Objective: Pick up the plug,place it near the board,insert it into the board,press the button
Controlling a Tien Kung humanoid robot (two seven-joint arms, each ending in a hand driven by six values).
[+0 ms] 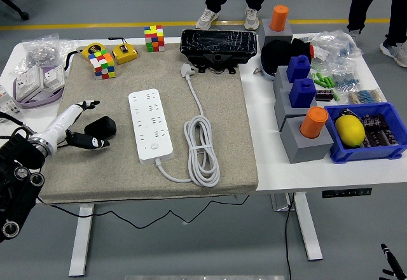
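Left hand (79, 127) with fingers loosely spread around, not gripping, a black plug (100, 126), left of the white board (151, 125).

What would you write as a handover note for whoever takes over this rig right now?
Left hand: on the mat's left side, fingers around the black plug, which lies on the mat; grasp not clearly closed.
Right hand: fingers just in view at the bottom right corner, off the table.
White power strip: mid-mat, right of the plug, sockets empty, its own cable coiled beside it.
Done: hand has reached the plug.
Left: lift the plug, bring it beside the strip, insert it, press the button.
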